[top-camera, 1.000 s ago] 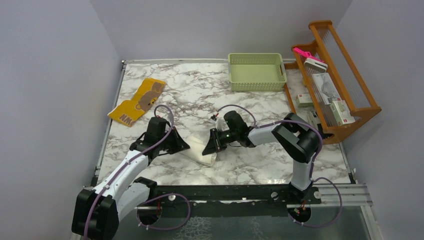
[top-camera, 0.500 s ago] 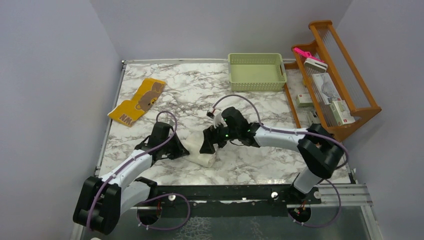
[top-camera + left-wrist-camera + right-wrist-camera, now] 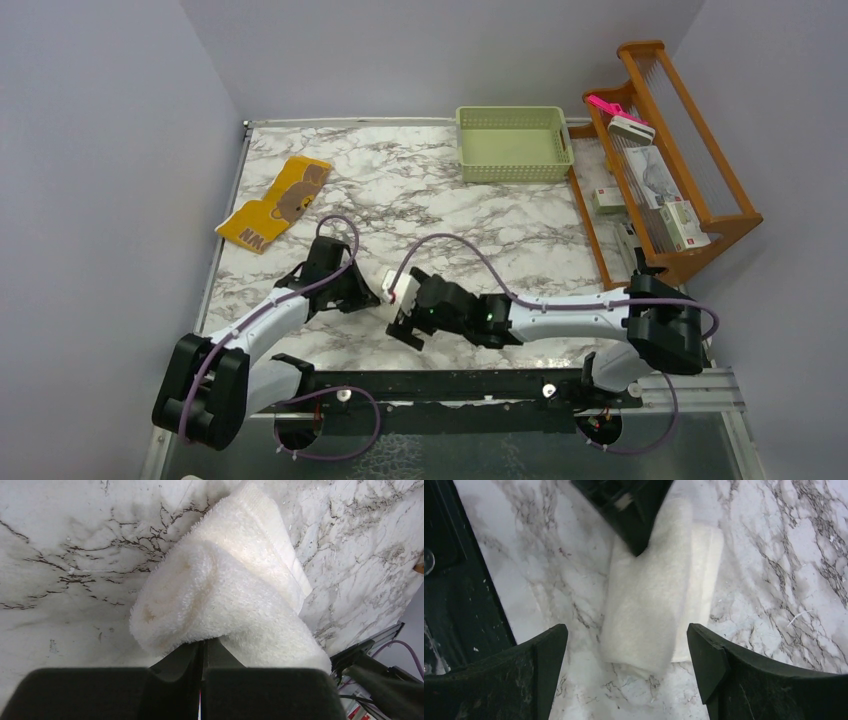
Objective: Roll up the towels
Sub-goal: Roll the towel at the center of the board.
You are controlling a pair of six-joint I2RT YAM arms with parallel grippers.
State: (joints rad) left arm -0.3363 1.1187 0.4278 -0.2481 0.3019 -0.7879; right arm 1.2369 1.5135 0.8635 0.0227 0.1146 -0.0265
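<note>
The cream-white towel (image 3: 225, 595) lies rolled into a loose roll on the marble table near its front edge. My left gripper (image 3: 204, 642) is shut, and its tips press into one end of the roll without clamping any cloth that I can see. In the top view the left gripper (image 3: 365, 293) is just left of my right gripper (image 3: 403, 325), which hides the roll there. My right gripper (image 3: 624, 647) hovers open and wide over the other end of the white towel (image 3: 649, 605), gripping nothing. The mustard-yellow towel (image 3: 275, 203) with the bear print lies flat at the far left.
A pale green basket (image 3: 514, 143) stands at the back of the table. A wooden rack (image 3: 665, 150) with boxes and a pink item runs along the right edge. The black front rail (image 3: 454, 595) lies close beside the roll.
My right gripper has opened, letting go of the white towel, and has risen. The left gripper has stayed shut at the roll and shifted slightly.
</note>
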